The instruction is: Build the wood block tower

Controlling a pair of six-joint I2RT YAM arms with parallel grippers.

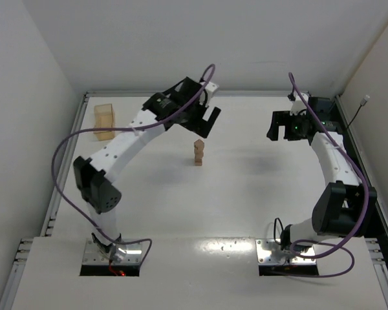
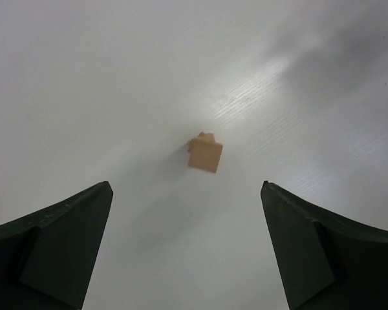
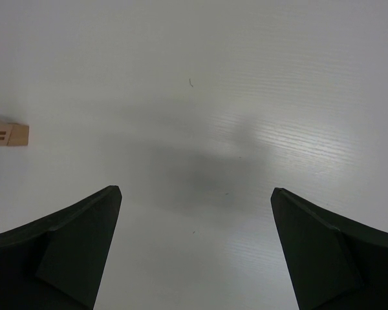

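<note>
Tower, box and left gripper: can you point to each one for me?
tower (image 1: 198,152), top view, middle of the stack's side.
box (image 1: 104,120), top view, its side wall.
left gripper (image 1: 208,121), top view, between its open fingertips.

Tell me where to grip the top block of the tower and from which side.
Take the top block on two opposite side faces, coming straight down from above with the open left gripper, which hangs over it. The tower is narrow and free-standing, so a sideways approach would probably topple it.
</note>
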